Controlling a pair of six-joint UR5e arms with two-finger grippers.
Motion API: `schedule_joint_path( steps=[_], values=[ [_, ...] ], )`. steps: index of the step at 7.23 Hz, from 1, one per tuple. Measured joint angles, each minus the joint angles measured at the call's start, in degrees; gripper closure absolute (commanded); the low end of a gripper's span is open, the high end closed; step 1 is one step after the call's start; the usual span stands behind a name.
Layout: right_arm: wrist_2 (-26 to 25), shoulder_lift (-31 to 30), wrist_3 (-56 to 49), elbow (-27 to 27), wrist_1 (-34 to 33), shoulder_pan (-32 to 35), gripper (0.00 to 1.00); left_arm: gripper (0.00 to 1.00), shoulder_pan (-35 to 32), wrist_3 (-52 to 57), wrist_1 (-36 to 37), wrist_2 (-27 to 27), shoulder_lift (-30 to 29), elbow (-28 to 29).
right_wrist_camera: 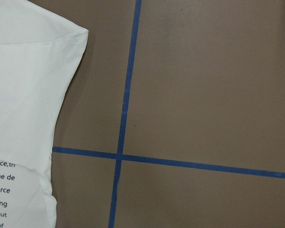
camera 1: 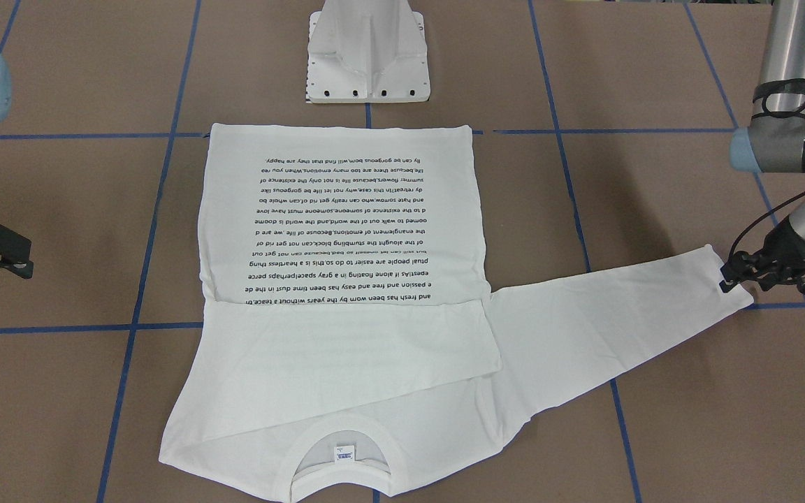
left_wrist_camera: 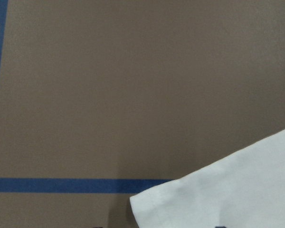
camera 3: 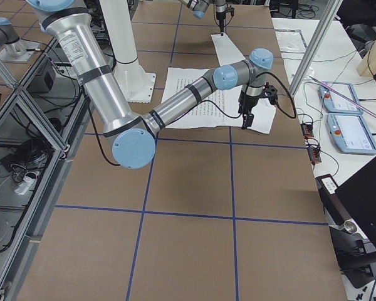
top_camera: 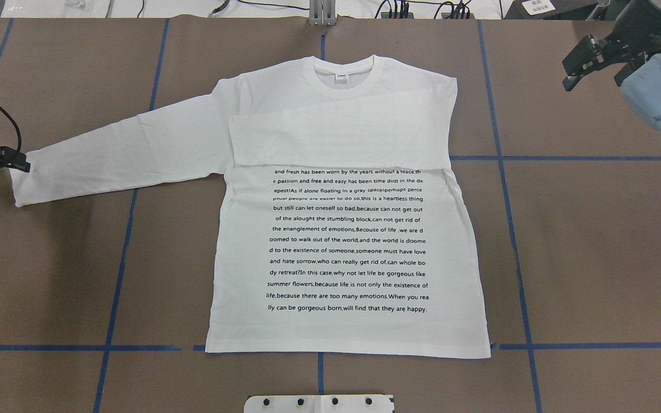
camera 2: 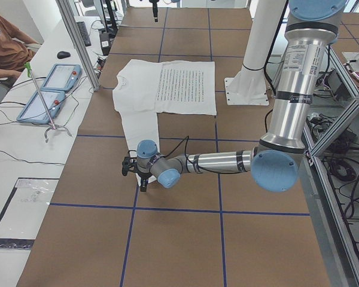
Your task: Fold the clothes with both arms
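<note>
Overhead exterior: left black fingered gripper [top_camera: 19, 167] at sleeve cuff [top_camera: 23, 189], grip unclear; right gripper [top_camera: 593, 77] spread, empty; 1 white T-shirt [top_camera: 348, 327].

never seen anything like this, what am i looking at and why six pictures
It is a robot with a left arm and a right arm at a table, each ending in a two-finger gripper. Two pictures look down from above, two from the table's ends, two from wrist cameras. A white long-sleeved T-shirt lies flat, one sleeve folded across its chest, the other stretched out. The left gripper sits at that sleeve's cuff; whether it grips is unclear. The right gripper hangs open, holding nothing.
</note>
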Motion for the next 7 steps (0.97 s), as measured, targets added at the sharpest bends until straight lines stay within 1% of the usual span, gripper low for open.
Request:
schedule_joint_path(
  steps=[3,5,7],
  values=[
    [0.0,0.0,0.0,0.0,0.0,0.0,0.00,0.17,0.3,-0.1,0.0,0.0,0.0,0.0],
    [-0.1,0.0,0.0,0.0,0.0,0.0,0.00,0.28,0.4,-0.1,0.0,0.0,0.0,0.0],
    [-0.1,0.0,0.0,-0.1,0.0,0.0,0.00,0.35,0.4,-0.1,0.0,0.0,0.0,0.1]
  ],
)
